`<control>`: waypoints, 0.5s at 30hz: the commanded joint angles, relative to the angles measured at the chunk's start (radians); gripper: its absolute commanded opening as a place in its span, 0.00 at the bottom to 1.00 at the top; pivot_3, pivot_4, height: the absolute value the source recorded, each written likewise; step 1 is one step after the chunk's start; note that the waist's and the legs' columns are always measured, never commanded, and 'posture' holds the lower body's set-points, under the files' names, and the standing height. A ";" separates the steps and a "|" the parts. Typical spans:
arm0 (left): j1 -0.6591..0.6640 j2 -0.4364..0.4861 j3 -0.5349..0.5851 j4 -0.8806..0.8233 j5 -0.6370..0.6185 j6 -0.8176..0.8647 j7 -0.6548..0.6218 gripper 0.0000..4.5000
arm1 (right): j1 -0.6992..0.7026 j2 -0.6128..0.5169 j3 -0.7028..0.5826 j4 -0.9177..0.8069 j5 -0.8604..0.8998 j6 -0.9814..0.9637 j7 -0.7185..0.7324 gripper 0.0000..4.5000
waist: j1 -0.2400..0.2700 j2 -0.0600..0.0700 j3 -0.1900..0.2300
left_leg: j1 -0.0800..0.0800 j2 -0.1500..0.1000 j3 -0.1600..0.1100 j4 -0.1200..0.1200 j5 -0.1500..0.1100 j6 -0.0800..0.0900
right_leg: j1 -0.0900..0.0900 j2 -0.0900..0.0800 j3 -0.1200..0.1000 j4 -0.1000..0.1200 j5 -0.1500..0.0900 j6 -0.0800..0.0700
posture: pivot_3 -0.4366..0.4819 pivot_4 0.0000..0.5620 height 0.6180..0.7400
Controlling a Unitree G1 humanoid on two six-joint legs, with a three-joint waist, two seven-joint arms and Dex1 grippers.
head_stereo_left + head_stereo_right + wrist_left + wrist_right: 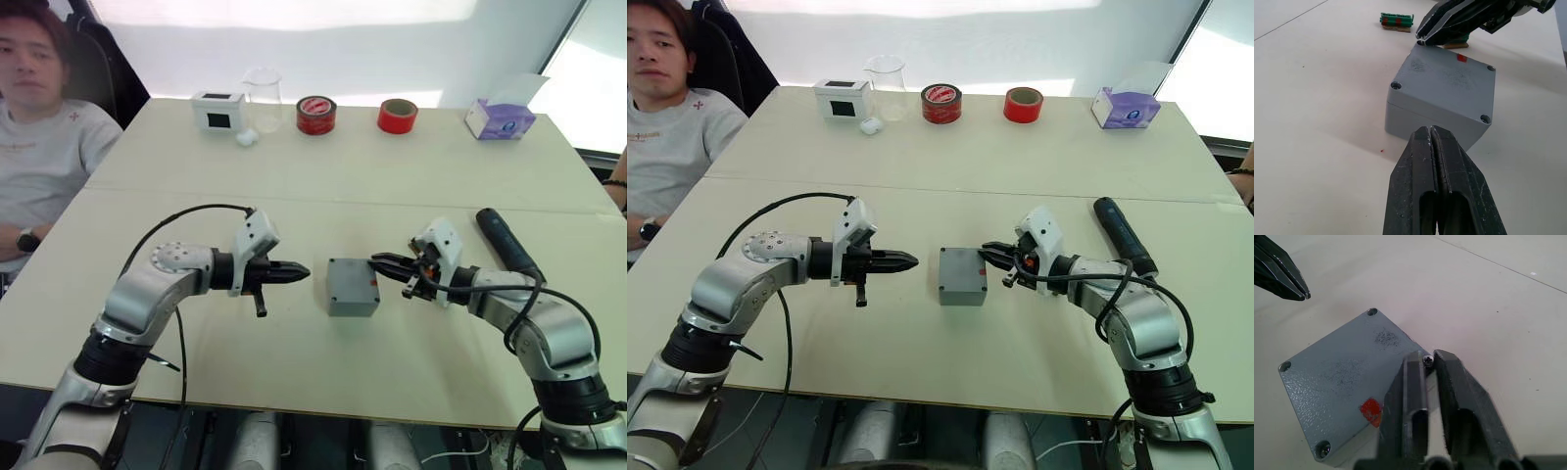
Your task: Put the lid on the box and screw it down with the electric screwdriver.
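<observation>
Left eye view: the box (353, 286) sits mid-counter (323, 186) with the lid (1449, 78) seated on it, between the two tools. Screws show in three lid corners. The red mark lies on the top face near the right tool (1428, 360), whose fingers pinch a small screw (1428, 360) at the fourth corner, touching the lid edge. The left tool (294, 273) hangs just beside the box's opposite side, apart from it, fingers pressed together and empty. The screwdriver (507, 242) lies on the counter behind the right arm. Along the far edge stand a white box (217, 111), a beaker (263, 98), two tape rolls (315, 115) and a tissue box (500, 118). A person (44, 127) sits at the far left.
</observation>
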 commanded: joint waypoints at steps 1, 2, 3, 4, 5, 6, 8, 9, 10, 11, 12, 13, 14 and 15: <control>-0.011 -0.006 0.021 -0.017 -0.014 -0.017 -0.002 0.00 | -0.013 -0.026 -0.028 -0.020 0.005 -0.015 0.015 0.52 | 0.000 0.000 0.000 | 0.000 0.000 0.000 0.000 0.000 0.000 | 0.000 0.000 0.000 0.000 0.000 0.000 | 0.48 0.27 0.79; -0.013 -0.009 0.025 -0.016 -0.017 -0.016 0.000 0.00 | -0.014 -0.029 -0.031 -0.022 0.006 -0.013 0.016 0.60 | 0.000 0.000 0.000 | 0.000 0.000 0.000 0.000 0.000 0.000 | 0.000 0.000 0.000 0.000 0.000 0.000 | 0.48 0.27 0.79; -0.015 -0.012 0.030 -0.014 -0.023 -0.014 0.001 0.00 | -0.015 -0.034 -0.036 -0.023 0.007 -0.011 0.018 0.72 | 0.000 0.000 0.000 | 0.000 0.000 0.000 0.000 0.000 0.000 | 0.000 0.000 0.000 0.000 0.000 0.000 | 0.48 0.27 0.79; -0.017 -0.015 0.034 -0.014 -0.025 -0.013 0.001 0.00 | -0.016 -0.038 -0.039 -0.024 0.008 -0.009 0.019 0.78 | 0.000 0.000 0.000 | 0.000 0.000 0.000 0.000 0.000 0.000 | 0.000 0.000 0.000 0.000 0.000 0.000 | 0.48 0.27 0.79; -0.021 -0.018 0.034 -0.014 -0.026 -0.010 0.003 0.00 | -0.017 -0.049 -0.046 -0.024 0.012 -0.005 0.023 0.86 | 0.000 0.000 0.000 | 0.000 0.000 0.000 0.000 0.000 0.000 | 0.000 0.000 0.000 0.000 0.000 0.000 | 0.48 0.27 0.79; -0.026 -0.022 0.037 -0.015 -0.029 -0.008 0.004 0.00 | -0.026 -0.063 -0.071 -0.025 0.028 0.017 0.021 0.94 | 0.000 0.000 0.000 | 0.000 0.000 0.000 0.000 0.000 0.000 | 0.000 0.000 0.000 0.000 0.000 0.000 | 0.48 0.27 0.79; -0.047 -0.041 0.056 -0.017 -0.060 -0.002 0.000 0.00 | -0.085 -0.109 -0.156 0.000 0.072 0.115 -0.009 0.94 | 0.000 0.000 0.000 | 0.000 0.000 0.000 0.000 0.000 0.000 | 0.000 0.000 0.000 0.000 0.000 0.000 | 0.48 0.27 0.79; -0.057 -0.049 0.066 -0.018 -0.075 0.002 -0.001 0.00 | -0.111 -0.130 -0.186 0.016 0.081 0.152 -0.023 0.94 | 0.001 0.001 0.001 | 0.000 0.000 0.000 0.000 0.000 0.000 | 0.000 0.000 0.000 0.000 0.000 0.000 | 0.48 0.27 0.79; -0.073 -0.061 0.072 -0.021 -0.093 0.009 -0.003 0.00 | -0.138 -0.167 -0.211 0.046 0.087 0.194 -0.026 0.94 | 0.002 0.000 0.001 | -0.001 0.000 0.000 0.000 0.000 0.000 | 0.000 -0.001 0.000 0.000 0.000 0.000 | 0.48 0.27 0.79; -0.087 -0.067 0.072 -0.022 -0.101 0.012 -0.006 0.00 | -0.156 -0.207 -0.221 0.074 0.086 0.219 -0.014 0.94 | 0.003 0.000 0.001 | -0.001 0.000 0.000 0.000 0.000 0.000 | 0.000 -0.001 0.000 0.000 0.000 0.000 | 0.48 0.27 0.79; -0.099 -0.070 0.068 -0.023 -0.106 0.012 -0.011 0.00 | -0.175 -0.244 -0.228 0.103 0.089 0.241 0.001 0.94 | 0.004 0.000 0.001 | -0.001 -0.001 0.000 0.001 0.000 0.000 | 0.000 -0.001 0.000 0.000 0.000 0.000 | 0.48 0.27 0.79; -0.114 -0.069 0.057 -0.024 -0.109 0.002 -0.030 0.00 | -0.227 -0.281 -0.243 0.157 0.105 0.305 0.003 0.94 | 0.003 0.000 0.000 | 0.000 -0.001 0.000 0.001 0.000 0.001 | 0.000 -0.001 0.000 0.000 0.000 0.000 | 0.48 0.27 0.79; -0.125 -0.067 0.045 -0.027 -0.112 -0.008 -0.050 0.00 | -0.282 -0.308 -0.250 0.209 0.119 0.381 -0.004 0.94 | 0.000 0.000 0.000 | 0.000 -0.001 0.000 0.000 0.000 0.001 | 0.000 -0.001 0.000 -0.001 0.000 0.000 | 0.48 0.27 0.79; -0.133 -0.065 0.035 -0.032 -0.115 -0.016 -0.069 0.00 | -0.323 -0.333 -0.244 0.253 0.125 0.445 -0.006 0.97 | -0.002 0.000 0.000 | 0.000 0.000 0.000 0.000 0.000 0.001 | 0.000 -0.001 0.000 -0.001 0.000 0.000 | 0.48 0.27 0.79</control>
